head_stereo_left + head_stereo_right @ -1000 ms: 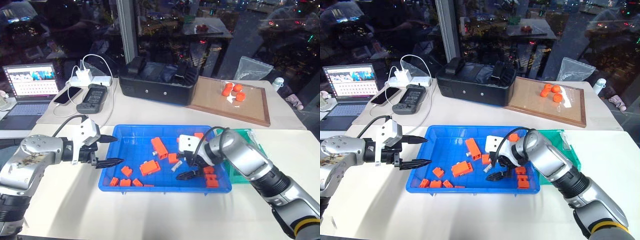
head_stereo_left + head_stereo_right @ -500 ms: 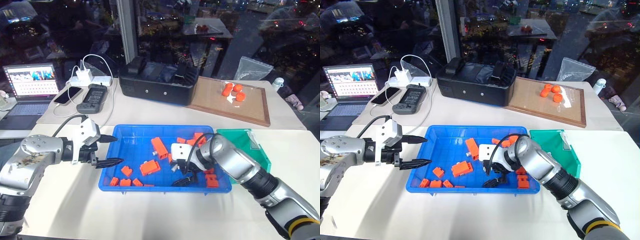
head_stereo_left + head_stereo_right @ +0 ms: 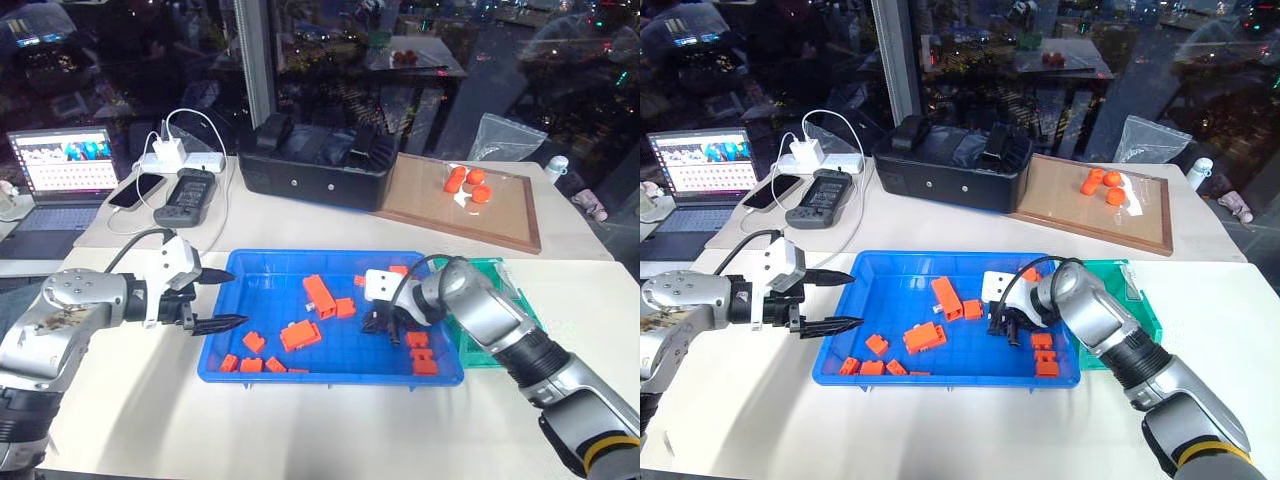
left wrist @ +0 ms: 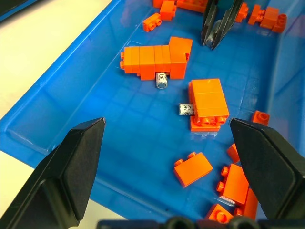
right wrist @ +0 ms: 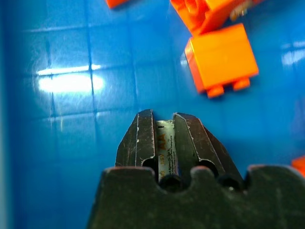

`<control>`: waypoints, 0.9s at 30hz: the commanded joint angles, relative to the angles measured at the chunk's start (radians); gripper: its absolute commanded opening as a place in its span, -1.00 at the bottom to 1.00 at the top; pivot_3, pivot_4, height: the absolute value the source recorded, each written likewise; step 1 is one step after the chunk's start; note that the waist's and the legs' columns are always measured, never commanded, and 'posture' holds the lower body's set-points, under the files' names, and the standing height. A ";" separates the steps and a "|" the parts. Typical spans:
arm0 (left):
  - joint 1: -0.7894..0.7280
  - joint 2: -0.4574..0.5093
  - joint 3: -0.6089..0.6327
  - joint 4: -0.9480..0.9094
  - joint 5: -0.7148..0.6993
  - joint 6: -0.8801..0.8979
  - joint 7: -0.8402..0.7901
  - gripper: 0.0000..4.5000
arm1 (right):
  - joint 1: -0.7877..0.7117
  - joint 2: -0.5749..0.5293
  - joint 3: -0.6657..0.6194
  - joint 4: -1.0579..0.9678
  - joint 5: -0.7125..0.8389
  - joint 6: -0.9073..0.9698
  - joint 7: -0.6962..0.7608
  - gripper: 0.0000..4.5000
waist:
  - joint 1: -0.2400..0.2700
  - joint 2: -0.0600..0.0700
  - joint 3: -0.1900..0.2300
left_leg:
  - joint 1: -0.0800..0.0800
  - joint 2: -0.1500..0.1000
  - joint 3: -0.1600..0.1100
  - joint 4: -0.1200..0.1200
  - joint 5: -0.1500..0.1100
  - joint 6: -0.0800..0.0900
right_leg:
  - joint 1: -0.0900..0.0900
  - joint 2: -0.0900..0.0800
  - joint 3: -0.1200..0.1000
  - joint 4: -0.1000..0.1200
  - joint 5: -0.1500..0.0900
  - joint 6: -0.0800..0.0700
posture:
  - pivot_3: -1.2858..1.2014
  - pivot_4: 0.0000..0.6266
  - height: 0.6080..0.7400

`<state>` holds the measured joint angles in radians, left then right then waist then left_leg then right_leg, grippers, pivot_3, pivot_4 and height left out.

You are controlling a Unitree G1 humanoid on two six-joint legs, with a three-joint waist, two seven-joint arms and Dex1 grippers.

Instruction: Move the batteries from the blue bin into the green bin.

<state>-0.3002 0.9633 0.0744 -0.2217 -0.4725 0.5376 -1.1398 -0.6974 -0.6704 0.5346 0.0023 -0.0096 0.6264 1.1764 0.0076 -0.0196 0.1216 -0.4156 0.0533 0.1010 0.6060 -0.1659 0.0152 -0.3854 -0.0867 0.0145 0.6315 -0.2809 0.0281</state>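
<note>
Nearest the robot, the left gripper hovers at the left rim of the blue bin, fingers spread wide, nothing between them.

The right gripper is down inside the blue bin, right of centre. Right wrist view: its 2 fingers are clenched on 1 battery, a silvery cylinder pinched lengthwise between them, just above the grid floor.

Left wrist view: 2 more batteries lie on the bin floor, one touching a long orange block, the other touching a second orange block. Other orange blocks are scattered about the floor.

To the right, the green bin sits just beside the blue bin; the right arm covers much of it, so its contents cannot be told.

Farther back: a wooden tray with orange pieces, and a black case.

Progress, as judged: 1 battery grasped but not yet carried over; at least 2 left to move.
</note>
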 commanded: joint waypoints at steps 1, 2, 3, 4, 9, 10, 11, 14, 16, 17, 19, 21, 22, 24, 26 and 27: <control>-0.044 -0.012 -0.010 0.008 0.012 -0.036 -0.009 1.00 | -0.014 -0.012 -0.093 -0.078 0.049 0.041 0.000 -0.90 | 0.000 0.000 0.000 | 0.000 0.000 0.000 0.000 0.000 0.000 | 0.000 0.000 0.000 0.000 0.000 0.000 | 0.03 -0.52 0.93; -0.051 -0.015 -0.014 0.012 0.014 -0.039 -0.011 1.00 | -0.029 -0.009 -0.132 -0.102 0.081 0.063 0.001 -0.90 | 0.000 0.000 0.000 | 0.000 0.000 0.000 0.000 0.000 0.000 | 0.000 0.000 0.000 0.000 0.000 0.000 | 0.03 -0.52 0.93; -0.060 -0.018 -0.019 0.019 0.015 -0.042 -0.014 1.00 | -0.044 -0.005 -0.169 -0.123 0.113 0.083 0.003 -0.90 | 0.000 0.000 0.000 | -0.001 0.000 0.000 0.000 0.000 0.000 | 0.000 0.000 0.000 0.000 0.000 0.000 | 0.03 -0.52 0.93; -0.069 -0.022 -0.022 0.026 0.016 -0.043 -0.017 1.00 | -0.063 -0.005 -0.210 -0.141 0.146 0.109 0.005 -0.90 | 0.000 0.000 0.000 | -0.001 0.000 0.000 0.000 0.000 0.000 | 0.000 0.000 0.000 0.000 0.000 0.000 | 0.03 -0.52 0.93; -0.111 -0.043 -0.027 0.064 0.009 -0.055 -0.033 1.00 | -0.122 -0.103 -0.341 -0.166 0.222 0.155 0.032 -0.90 | 0.003 0.000 0.000 | -0.002 0.000 -0.002 0.000 0.000 0.000 | 0.000 0.001 0.001 0.000 0.000 0.000 | 0.03 -0.52 0.93; -0.122 -0.050 -0.026 0.069 0.002 -0.054 -0.035 1.00 | -0.122 -0.143 -0.356 -0.154 0.215 0.146 0.034 -0.90 | 0.005 0.000 0.000 | -0.002 0.000 -0.001 0.000 0.000 0.000 | 0.000 0.001 0.000 0.000 0.000 0.000 | 0.03 -0.52 0.93; -0.130 -0.054 -0.026 0.073 -0.002 -0.053 -0.037 1.00 | -0.121 -0.170 -0.365 -0.146 0.212 0.140 0.034 -0.90 | 0.008 0.000 0.000 | -0.001 0.000 -0.001 0.000 0.000 0.000 | 0.000 0.000 -0.001 -0.001 0.000 0.000 | 0.03 -0.52 0.93; -0.178 -0.092 -0.021 0.092 -0.032 -0.045 -0.039 1.00 | -0.079 -0.336 -0.417 -0.050 0.154 0.074 0.025 -0.90 | 0.014 0.000 0.000 | -0.003 -0.001 0.000 0.000 0.000 0.000 | 0.000 -0.002 -0.002 -0.002 0.000 0.000 | 0.03 -0.52 0.93; -0.199 -0.113 -0.015 0.100 -0.047 -0.036 -0.037 1.00 | -0.052 -0.386 -0.438 -0.015 0.149 0.061 0.013 -0.90 | 0.013 0.000 0.000 | -0.004 -0.002 0.002 0.000 0.000 0.000 | -0.001 -0.004 -0.002 -0.003 0.000 0.001 | 0.03 -0.52 0.93; -0.207 -0.122 -0.014 0.103 -0.054 -0.035 -0.036 1.00 | -0.032 -0.408 -0.443 -0.005 0.145 0.055 0.010 -0.90 | 0.010 0.000 0.000 | -0.004 -0.002 0.004 0.000 0.000 0.000 | -0.001 -0.004 -0.001 -0.003 0.000 0.001 | 0.03 -0.52 0.93; -0.220 -0.134 -0.010 0.105 -0.068 -0.028 -0.034 1.00 | 0.005 -0.434 -0.451 0.005 0.141 0.048 0.007 -0.90 | 0.000 0.001 0.000 | -0.004 -0.001 0.004 0.000 0.000 0.000 | 0.002 -0.003 0.000 -0.002 0.000 0.001 | 0.03 -0.52 0.93; -0.229 -0.143 -0.006 0.106 -0.079 -0.021 -0.035 1.00 | 0.043 -0.434 -0.456 0.005 0.140 0.049 -0.011 -0.90 | -0.012 0.001 0.000 | -0.004 0.000 0.003 0.000 0.000 0.000 | 0.002 -0.001 0.001 -0.002 0.000 0.001 | 0.03 -0.52 0.93; -0.233 -0.146 -0.003 0.106 -0.084 -0.020 -0.036 1.00 | 0.059 -0.425 -0.458 0.001 0.144 0.053 -0.020 -0.90 | -0.017 0.001 0.000 | -0.004 0.000 0.003 0.000 0.000 0.000 | 0.001 0.000 0.002 -0.001 0.000 0.001 | 0.03 -0.52 0.93; -0.238 -0.149 0.004 0.104 -0.101 -0.010 -0.033 1.00 | 0.086 -0.405 -0.456 -0.017 0.154 0.065 -0.032 -0.90 | -0.023 0.003 -0.001 | -0.004 0.000 0.002 0.000 0.000 0.000 | 0.001 0.001 0.003 0.000 0.000 0.001 | 0.03 -0.52 0.93; -0.243 -0.150 0.012 0.101 -0.115 -0.001 -0.028 1.00 | 0.102 -0.384 -0.449 -0.025 0.157 0.071 -0.045 -0.90 | -0.025 0.003 -0.001 | -0.003 0.000 0.002 0.000 0.000 0.000 | 0.001 0.002 0.004 0.000 0.000 0.001 | 0.03 -0.52 0.93; -0.245 -0.150 0.015 0.098 -0.118 0.002 -0.026 1.00 | 0.105 -0.378 -0.443 -0.018 0.149 0.067 -0.054 -0.90 | -0.024 0.003 -0.001 | -0.003 0.000 0.002 0.000 0.000 0.000 | 0.001 0.002 0.004 0.000 0.000 0.001 | 0.03 -0.52 0.93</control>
<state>-0.5216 0.8103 0.0473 -0.1035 -0.5629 0.5328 -1.1685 -0.5795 -1.0448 0.1096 0.0098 0.1408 0.6966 1.1408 -0.0161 -0.0166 0.1209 -0.4189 0.0535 0.1022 0.6062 -0.1658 0.0155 -0.3838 -0.0836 0.0185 0.6316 -0.2806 0.0293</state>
